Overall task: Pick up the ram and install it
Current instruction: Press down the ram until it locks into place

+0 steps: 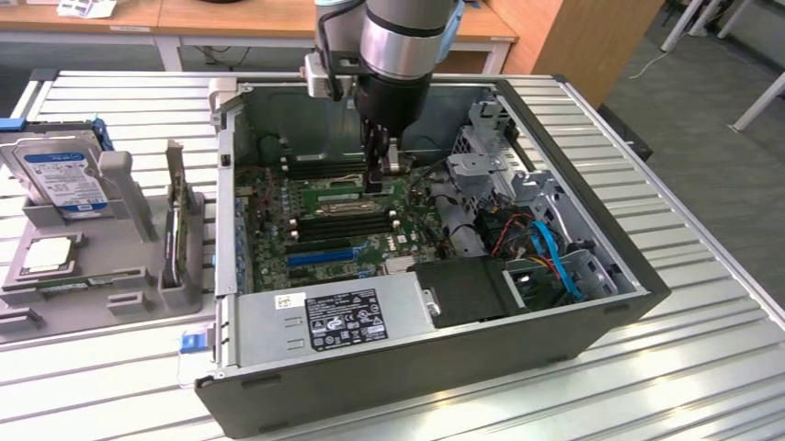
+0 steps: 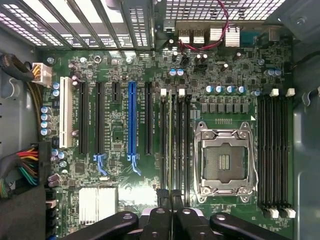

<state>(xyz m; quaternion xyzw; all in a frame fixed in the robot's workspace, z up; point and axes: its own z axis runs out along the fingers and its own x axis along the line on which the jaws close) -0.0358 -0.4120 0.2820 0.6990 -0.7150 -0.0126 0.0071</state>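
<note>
From the exterior view's left I see the grey parts tray (image 1: 123, 276) on the ribbed metal surface (image 1: 687, 367), then the open black computer case (image 1: 613, 303). My end effector (image 2: 170, 197) hangs inside it, fingers together on what I judge is the thin green ram stick (image 2: 170, 140), edge-on. Its long axis runs parallel to the black memory slots (image 2: 181, 145) directly beneath.

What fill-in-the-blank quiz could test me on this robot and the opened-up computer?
The gripper reaches into the open computer case from ___.
The hard drive has a label that is white and ___.
The processor socket is ___.
Missing words: above; blue; empty.
</note>
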